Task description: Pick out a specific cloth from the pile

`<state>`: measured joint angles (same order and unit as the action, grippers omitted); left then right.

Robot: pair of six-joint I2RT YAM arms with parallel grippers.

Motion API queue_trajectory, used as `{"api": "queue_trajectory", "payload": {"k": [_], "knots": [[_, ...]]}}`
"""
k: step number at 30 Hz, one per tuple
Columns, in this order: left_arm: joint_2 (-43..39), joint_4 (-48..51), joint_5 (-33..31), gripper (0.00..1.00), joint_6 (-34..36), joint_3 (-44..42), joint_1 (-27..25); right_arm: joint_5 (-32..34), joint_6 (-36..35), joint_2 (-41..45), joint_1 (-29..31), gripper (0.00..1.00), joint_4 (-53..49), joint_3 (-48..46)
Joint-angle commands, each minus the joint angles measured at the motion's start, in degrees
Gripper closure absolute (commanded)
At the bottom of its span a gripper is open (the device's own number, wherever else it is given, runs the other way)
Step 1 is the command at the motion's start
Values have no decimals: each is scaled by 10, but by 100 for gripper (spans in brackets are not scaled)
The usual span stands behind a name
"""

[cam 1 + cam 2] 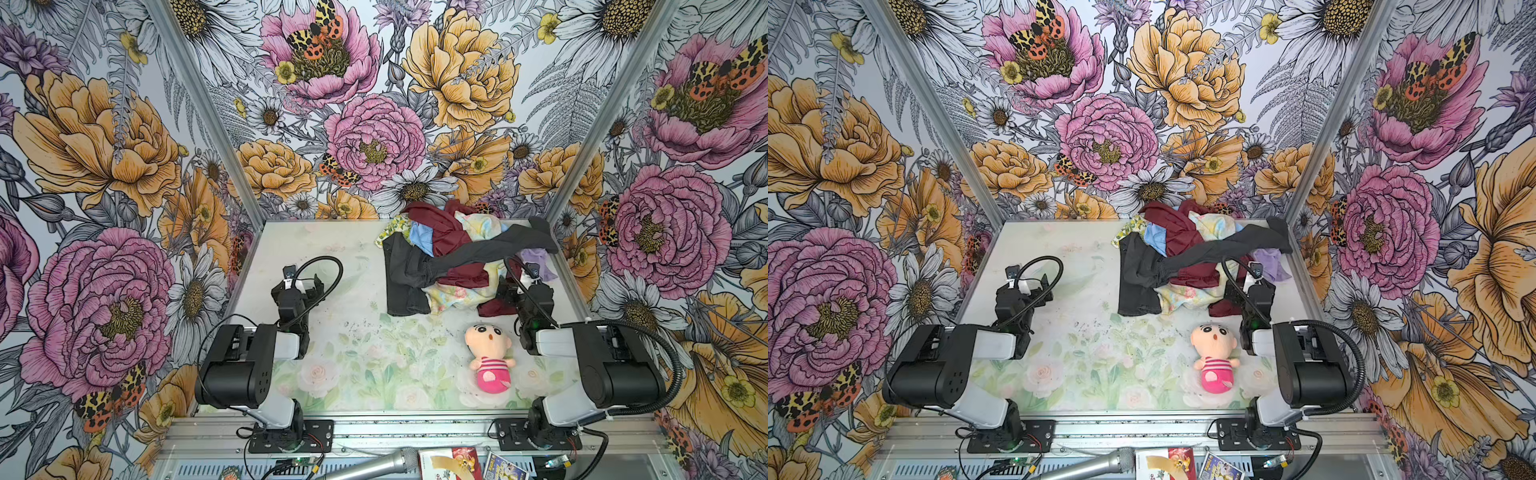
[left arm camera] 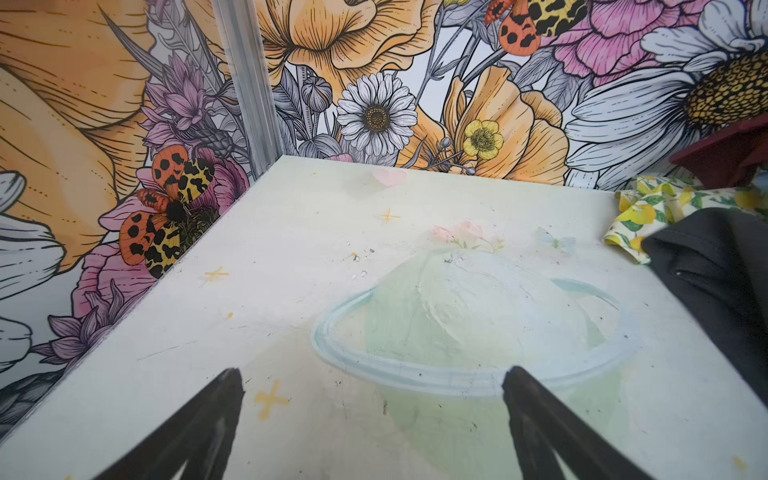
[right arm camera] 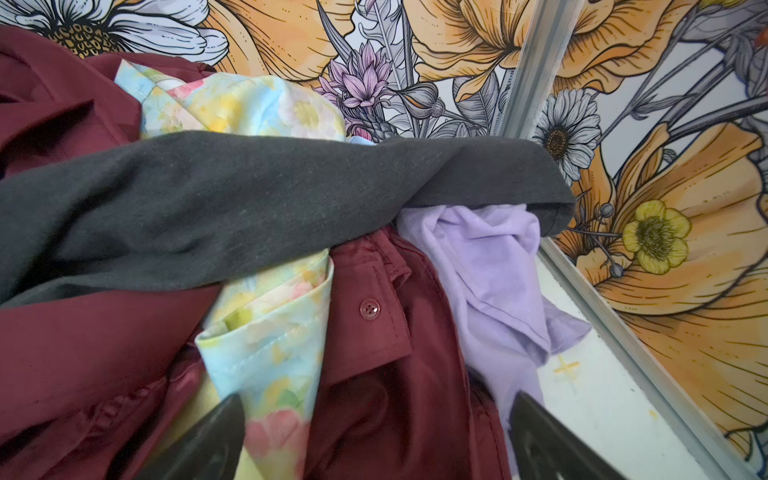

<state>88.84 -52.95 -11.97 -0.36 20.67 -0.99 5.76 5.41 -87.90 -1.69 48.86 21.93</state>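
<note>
Both arms folded low, left fingers spread wide over bare table, right fingers agape above pile, gripping nothing

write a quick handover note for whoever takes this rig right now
Left pincer: open, nothing held, over bare table.
Right pincer: open, nothing held, at the near edge of the pile, over maroon and floral fabric.
The sky-blue cloth is still in the pile at the far right of the table, mostly buried under maroon and dark grey garments.
Done: nothing picked yet.
Left: grasp the blue cloth and pull it free.

Bare tabletop left of the pile
</note>
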Motion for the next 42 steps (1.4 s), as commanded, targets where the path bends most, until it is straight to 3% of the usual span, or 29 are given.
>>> {"api": "queue_trajectory", "payload": {"k": [1,42], "knots": [[-1,-9,18,1,7,9,2,-4,-6,-2,4,1,11,5],[-2,-1,27,1,2,11,7,-2,-6,-3,5,1,9,7]]}}
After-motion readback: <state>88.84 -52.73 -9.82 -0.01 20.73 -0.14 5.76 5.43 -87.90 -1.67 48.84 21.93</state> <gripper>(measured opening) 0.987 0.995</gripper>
